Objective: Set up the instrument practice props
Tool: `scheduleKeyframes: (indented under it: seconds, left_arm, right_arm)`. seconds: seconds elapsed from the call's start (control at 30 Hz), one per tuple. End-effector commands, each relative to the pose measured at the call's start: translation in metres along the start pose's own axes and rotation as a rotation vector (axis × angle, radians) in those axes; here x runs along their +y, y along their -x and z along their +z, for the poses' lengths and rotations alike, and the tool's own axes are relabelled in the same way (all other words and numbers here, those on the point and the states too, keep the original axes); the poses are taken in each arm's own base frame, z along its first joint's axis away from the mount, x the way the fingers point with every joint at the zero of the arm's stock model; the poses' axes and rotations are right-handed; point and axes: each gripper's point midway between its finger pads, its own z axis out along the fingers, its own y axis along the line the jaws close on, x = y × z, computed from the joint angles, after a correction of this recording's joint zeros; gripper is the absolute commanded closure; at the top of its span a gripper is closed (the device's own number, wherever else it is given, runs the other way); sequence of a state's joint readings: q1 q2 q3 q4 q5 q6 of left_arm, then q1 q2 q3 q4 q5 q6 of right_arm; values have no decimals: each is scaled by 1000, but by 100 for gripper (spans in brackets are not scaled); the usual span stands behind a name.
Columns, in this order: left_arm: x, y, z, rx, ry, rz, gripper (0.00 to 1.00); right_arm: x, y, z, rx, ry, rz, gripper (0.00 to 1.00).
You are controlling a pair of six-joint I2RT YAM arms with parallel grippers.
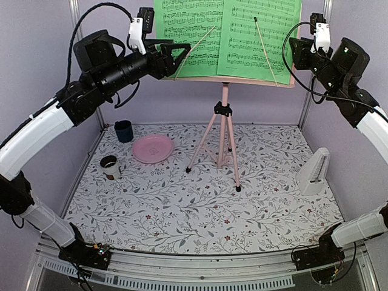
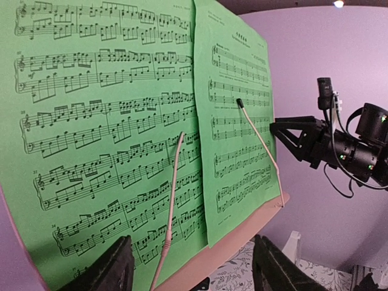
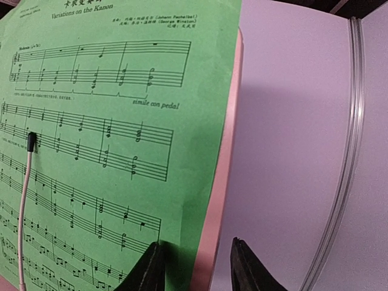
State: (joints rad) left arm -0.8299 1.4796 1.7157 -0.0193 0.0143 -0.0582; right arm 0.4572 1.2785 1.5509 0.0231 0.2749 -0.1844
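We count one stand, two green pages, one metronome.
Left gripper open by stand's left edge; right gripper open astride its right edge.

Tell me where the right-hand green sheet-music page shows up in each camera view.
Top external: the right green page sits upper centre-right, on the pink stand.
Left wrist: centre, the narrower sheet, right of the left page.
Right wrist: it fills the left half, title at top.
Shared landmark: the black-tipped wire lying across it.
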Motion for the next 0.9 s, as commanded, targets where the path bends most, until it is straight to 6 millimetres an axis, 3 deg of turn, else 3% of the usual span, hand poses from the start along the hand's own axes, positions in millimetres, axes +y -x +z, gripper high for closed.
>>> scheduleKeyframes:
  seconds: [0.0,0.2,0.43,0.87]
  left_arm:
    - [8,8,-8,-22,10,-18,32]
    - [15,6,-14,-17,20,-39,32]
    - [23,5,-23,-11,35,-54,31]
    - [43,-8,-46,49,88,-103,27]
  right_arm:
    - [-7,18,-3,-37,-10,-26,62]
    - [-12,30,-3,-57,-31,-47,48]
    - [-6,45,-10,-83,26,-26,25]
    - [6,53,-32,-53,141,27,0]
